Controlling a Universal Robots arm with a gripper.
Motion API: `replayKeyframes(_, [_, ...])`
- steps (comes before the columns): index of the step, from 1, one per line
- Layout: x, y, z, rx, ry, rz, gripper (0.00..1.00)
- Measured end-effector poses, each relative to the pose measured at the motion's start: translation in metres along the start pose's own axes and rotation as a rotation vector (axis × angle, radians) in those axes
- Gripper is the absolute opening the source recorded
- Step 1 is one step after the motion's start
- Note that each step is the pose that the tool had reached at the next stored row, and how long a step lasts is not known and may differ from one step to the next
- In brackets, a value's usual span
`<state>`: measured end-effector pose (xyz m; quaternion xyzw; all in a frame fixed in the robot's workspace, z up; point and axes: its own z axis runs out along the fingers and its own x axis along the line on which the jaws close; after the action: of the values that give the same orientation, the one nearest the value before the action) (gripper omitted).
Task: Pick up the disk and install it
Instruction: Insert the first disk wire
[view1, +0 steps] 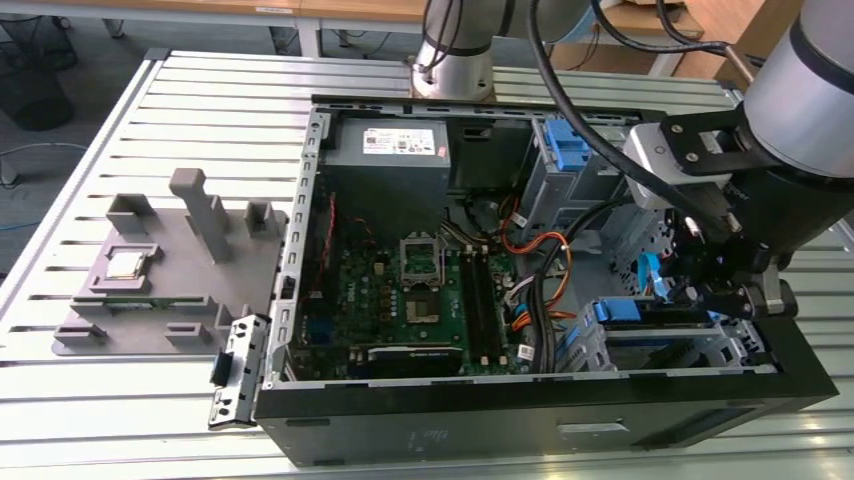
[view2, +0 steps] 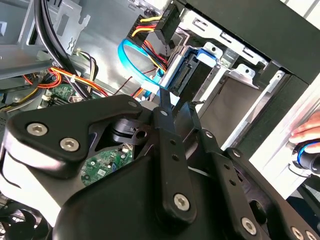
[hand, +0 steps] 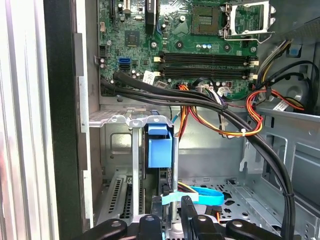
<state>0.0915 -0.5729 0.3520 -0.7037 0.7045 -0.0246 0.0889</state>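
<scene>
Inside the case, blue-bracketed disk stands upright.

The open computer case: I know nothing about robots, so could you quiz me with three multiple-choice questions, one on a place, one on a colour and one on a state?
1. Where does the small square processor chip lie?
A. Inside the case
B. On the grey fixture outside the case
C. On the floor

2. What colour is the bracket on the disk in the drive cage?
A. Red
B. Yellow
C. Blue

3. In what state is the processor socket?
A. Empty, with its frame swung open
B. Covered by a fan
C. Holding a chip

Answers:
1 B: the chip sits on the fixture at the exterior view's left.
2 C: the first wrist view shows blue plastic.
3 A: the bare socket shows, with the frame lying beside it.
</scene>
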Motion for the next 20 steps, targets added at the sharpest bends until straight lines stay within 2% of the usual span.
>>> replayKeyframes(4, [0.0000,0.0000,-0.0001,0.0000,0.0000,0.000,0.29])
replayKeyframes(6, [-0.0002,-0.0004,-0.0026,0.0000,0.0000,0.000,0.29])
replayKeyframes(16, [-0.0003,-0.0005,-0.0029,0.0000,0.0000,0.000,0.29])
replayKeyframes(17, [-0.0003,-0.0005,-0.0029,-0.0025,0.0001,0.000,0.29])
replayKeyframes(18, [-0.0003,-0.0006,-0.0027,-0.0134,0.0003,0.001,0.29])
replayKeyframes(20, [-0.0001,-0.0009,-0.0019,-0.0432,0.0006,0.004,0.29])
